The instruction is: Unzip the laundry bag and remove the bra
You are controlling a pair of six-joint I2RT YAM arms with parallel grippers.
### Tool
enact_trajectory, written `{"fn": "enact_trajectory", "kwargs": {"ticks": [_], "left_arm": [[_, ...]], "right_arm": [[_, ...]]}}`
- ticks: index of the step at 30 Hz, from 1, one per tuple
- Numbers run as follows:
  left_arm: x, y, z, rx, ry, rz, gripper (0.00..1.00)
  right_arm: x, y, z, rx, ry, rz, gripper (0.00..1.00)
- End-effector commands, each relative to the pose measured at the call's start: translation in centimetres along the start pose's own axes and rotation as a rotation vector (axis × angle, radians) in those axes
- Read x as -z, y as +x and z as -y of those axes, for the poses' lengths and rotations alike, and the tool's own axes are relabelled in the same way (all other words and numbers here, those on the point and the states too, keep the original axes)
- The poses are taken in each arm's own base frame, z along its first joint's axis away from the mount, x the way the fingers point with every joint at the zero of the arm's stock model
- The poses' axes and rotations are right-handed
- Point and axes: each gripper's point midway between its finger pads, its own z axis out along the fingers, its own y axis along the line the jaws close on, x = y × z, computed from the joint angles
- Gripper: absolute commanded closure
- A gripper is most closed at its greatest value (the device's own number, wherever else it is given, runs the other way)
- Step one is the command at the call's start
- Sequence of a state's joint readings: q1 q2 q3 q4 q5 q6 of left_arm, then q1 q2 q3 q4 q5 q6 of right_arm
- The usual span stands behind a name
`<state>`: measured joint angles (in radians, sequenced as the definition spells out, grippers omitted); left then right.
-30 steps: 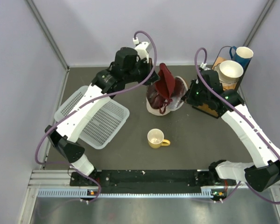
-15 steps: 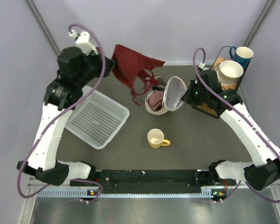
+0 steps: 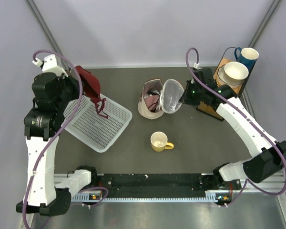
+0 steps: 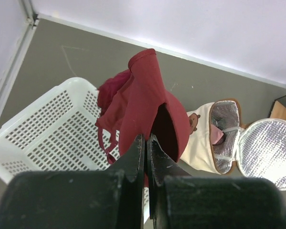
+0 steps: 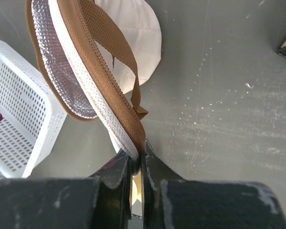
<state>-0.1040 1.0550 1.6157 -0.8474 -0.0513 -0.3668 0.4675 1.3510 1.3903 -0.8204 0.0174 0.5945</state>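
Note:
My left gripper (image 3: 77,85) (image 4: 146,139) is shut on the dark maroon bra (image 3: 88,85) (image 4: 142,102). The bra hangs above the far corner of the white lattice basket (image 3: 97,125) (image 4: 43,129), its thin straps dangling. The cream laundry bag (image 3: 147,106) (image 4: 204,143) lies open at the table's middle. Its round lid (image 3: 171,95) (image 5: 57,62) stands up, showing silvery lining. Something pink (image 4: 215,135) shows inside the bag. My right gripper (image 3: 182,98) (image 5: 137,151) is shut on the lid's edge, where the brown strap (image 5: 112,50) and white trim meet.
A yellow mug (image 3: 160,141) stands in front of the bag. At the back right, a rack (image 3: 218,90) holds a cream bowl (image 3: 235,71) and a blue mug (image 3: 249,56). The wall runs close behind both arms.
My left arm has swung left, carrying the bra from above the bag to over the basket. The right gripper, still on the lid, moved slightly left and back, and the bag shifted with it.

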Motion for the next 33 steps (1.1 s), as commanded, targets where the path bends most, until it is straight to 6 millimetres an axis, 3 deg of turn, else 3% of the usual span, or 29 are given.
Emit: {"fn": "enact_trajectory", "kwargs": {"ticks": [1, 6, 8, 13, 14, 15, 16, 17, 19, 21, 23, 24, 25, 26, 27, 28, 30, 33], "left_arm": [[0.9, 0.7, -2.1, 0.012, -0.083, 0.027, 1.00], [-1.2, 4.3, -5.2, 0.058, -0.218, -0.038, 1.00], [-1.3, 4.4, -5.8, 0.086, -0.238, 0.004, 1.00], [-2.5, 9.0, -9.1, 0.103, -0.371, -0.056, 1.00], [-2.7, 9.6, -9.5, 0.102, -0.391, -0.070, 0.92], [-3.0, 10.3, -9.7, 0.106, -0.400, -0.091, 0.68], [-3.4, 10.7, -9.6, 0.116, -0.396, -0.107, 0.23], [-3.5, 10.7, -9.2, 0.114, -0.375, -0.111, 0.12], [-4.2, 9.6, -6.6, 0.125, -0.240, -0.093, 0.02], [-4.5, 7.8, -4.2, 0.120, -0.150, -0.055, 0.01], [-5.4, 8.2, -1.0, 0.039, -0.089, -0.090, 0.02], [-5.5, 7.2, 0.7, 0.014, -0.057, -0.076, 0.04], [-6.5, 9.1, 3.6, -0.034, 0.011, -0.143, 0.07], [-6.7, 9.0, 5.5, -0.038, 0.071, -0.160, 0.12], [-8.0, 10.6, 7.0, -0.048, 0.110, -0.217, 0.18], [-8.0, 11.8, 9.7, -0.033, 0.223, -0.274, 0.22], [-9.3, 13.8, 12.1, -0.022, 0.297, -0.343, 0.28], [-10.5, 15.8, 15.3, -0.002, 0.379, -0.392, 0.29]], "right_arm": [[0.4, -2.4, -3.2, 0.022, -0.116, 0.041, 1.00], [0.5, -2.5, -3.2, 0.034, -0.116, 0.049, 1.00], [0.9, -2.7, -2.9, 0.036, -0.110, 0.066, 1.00], [0.8, -2.3, -2.4, 0.040, -0.096, 0.066, 1.00], [0.8, -2.3, -2.4, 0.041, -0.097, 0.065, 1.00], [0.8, -2.3, -2.5, 0.045, -0.099, 0.063, 1.00], [0.9, -2.4, -2.6, 0.047, -0.102, 0.066, 1.00], [0.9, -2.4, -2.5, 0.051, -0.102, 0.065, 1.00], [1.2, -2.6, -2.5, 0.055, -0.101, 0.080, 1.00], [1.4, -2.7, -2.3, 0.056, -0.094, 0.087, 1.00], [1.8, -2.8, -2.3, 0.058, -0.095, 0.098, 1.00], [1.9, -2.8, -2.2, 0.059, -0.092, 0.102, 1.00], [2.0, -2.8, -2.2, 0.059, -0.094, 0.104, 1.00], [2.1, -2.8, -2.2, 0.062, -0.094, 0.106, 1.00], [2.1, -2.7, -2.1, 0.062, -0.093, 0.105, 1.00], [2.1, -2.7, -2.0, 0.059, -0.092, 0.104, 1.00], [2.2, -2.4, -2.0, 0.054, -0.092, 0.102, 1.00], [2.0, -2.1, -1.7, 0.050, -0.088, 0.095, 1.00]]}}
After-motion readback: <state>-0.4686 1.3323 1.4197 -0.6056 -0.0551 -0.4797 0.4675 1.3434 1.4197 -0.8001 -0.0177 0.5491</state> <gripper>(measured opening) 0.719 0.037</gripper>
